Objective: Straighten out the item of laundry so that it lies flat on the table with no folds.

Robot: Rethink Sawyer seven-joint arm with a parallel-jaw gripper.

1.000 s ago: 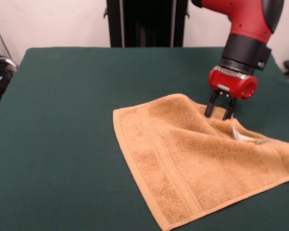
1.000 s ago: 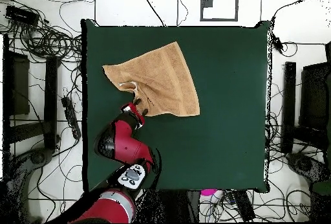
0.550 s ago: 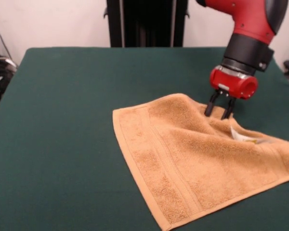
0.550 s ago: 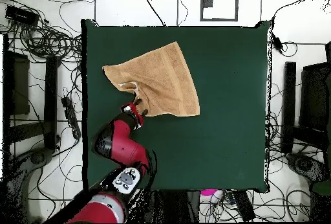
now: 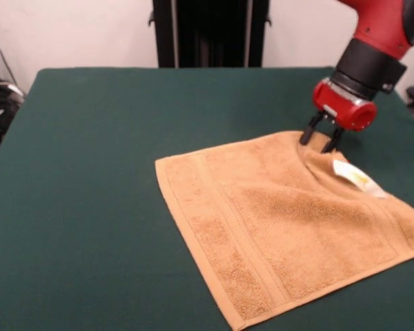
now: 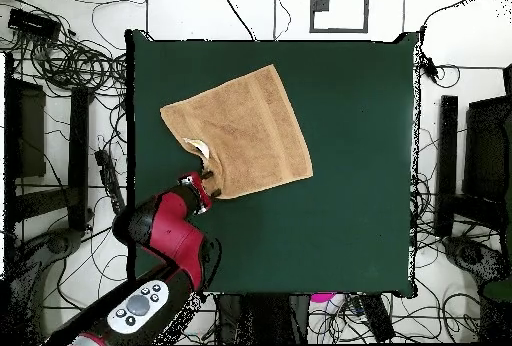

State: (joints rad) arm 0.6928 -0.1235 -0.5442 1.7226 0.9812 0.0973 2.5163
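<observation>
Your tool [image 5: 321, 137], pressed on the towel [image 5: 290, 221] corner, has dragged it toward one o'clock across the counter [image 5: 90, 172], flattening the hump; small ripple remains.

An orange-tan towel [image 6: 240, 127] lies spread on the left half of the green table [image 6: 350, 162]. The red arm's gripper [image 6: 208, 176] touches the towel's near-left edge, beside a white tag [image 6: 197, 147].
</observation>
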